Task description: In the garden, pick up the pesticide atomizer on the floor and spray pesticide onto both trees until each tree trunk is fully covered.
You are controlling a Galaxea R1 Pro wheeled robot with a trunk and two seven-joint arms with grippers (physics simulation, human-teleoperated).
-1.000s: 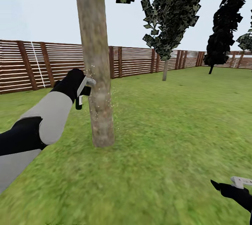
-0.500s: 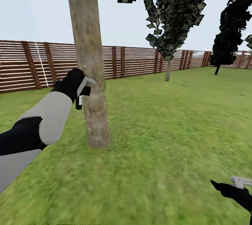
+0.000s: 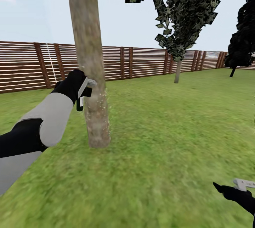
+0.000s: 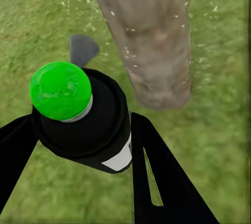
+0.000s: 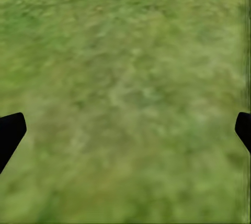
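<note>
step: spraying near tree trunk | left gripper fingers clamped on pesticide atomizer, nozzle just beside trunk, droplets on bark | right gripper fingers wide, empty over grass | tip: keep nozzle aimed at trunk, sweep up and down for full cover

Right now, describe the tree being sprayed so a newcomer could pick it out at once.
Start at the brown slatted fence ringing the lawn. In front of it, nearest the camera, stands a thick, straight grey-brown trunk. The left pincer holds the dark atomizer beside it, and white droplets speckle its bark, unlike the thinner trunk farther back and the black conifer.
</note>
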